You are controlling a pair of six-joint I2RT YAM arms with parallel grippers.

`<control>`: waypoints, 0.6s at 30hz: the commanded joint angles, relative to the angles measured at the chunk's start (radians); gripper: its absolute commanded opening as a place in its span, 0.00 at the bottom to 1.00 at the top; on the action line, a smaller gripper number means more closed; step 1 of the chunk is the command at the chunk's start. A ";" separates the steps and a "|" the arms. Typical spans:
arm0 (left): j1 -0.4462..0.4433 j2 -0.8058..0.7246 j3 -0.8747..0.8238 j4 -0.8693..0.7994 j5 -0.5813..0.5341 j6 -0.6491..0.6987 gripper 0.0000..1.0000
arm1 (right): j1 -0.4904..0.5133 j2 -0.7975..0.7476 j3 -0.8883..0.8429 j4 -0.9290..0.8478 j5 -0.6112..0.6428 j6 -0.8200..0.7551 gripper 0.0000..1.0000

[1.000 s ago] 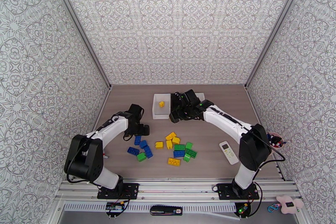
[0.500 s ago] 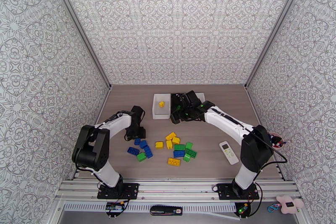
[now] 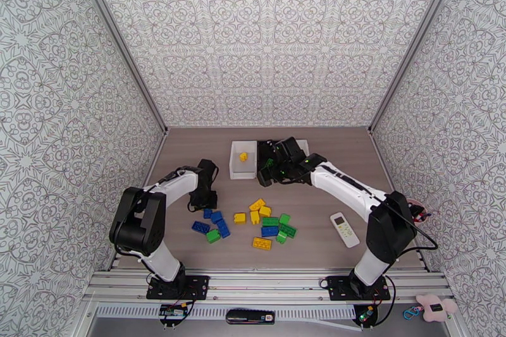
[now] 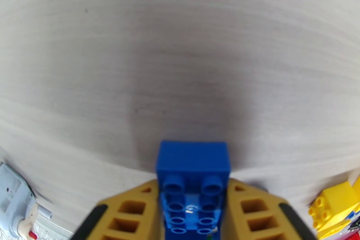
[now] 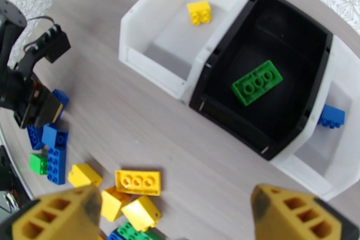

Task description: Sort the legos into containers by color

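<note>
Now the left jaws clench a blue brick (image 4: 192, 164) by its sides at the pile's (image 3: 270, 221) left edge on the bench (image 4: 180, 56), likely to carry it to the right-hand white bin (image 5: 315, 173), where blue already lies. The right jaws hang spread near the black bin (image 5: 288, 33). A second earlier, the left jaws gaped wide.

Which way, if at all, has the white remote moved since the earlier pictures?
No. The white remote lies where it did, just right of the green bricks.
</note>
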 commanded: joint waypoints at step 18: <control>-0.272 -0.159 0.182 0.422 0.101 0.035 0.29 | -0.116 -0.258 -0.194 0.152 0.006 0.173 0.94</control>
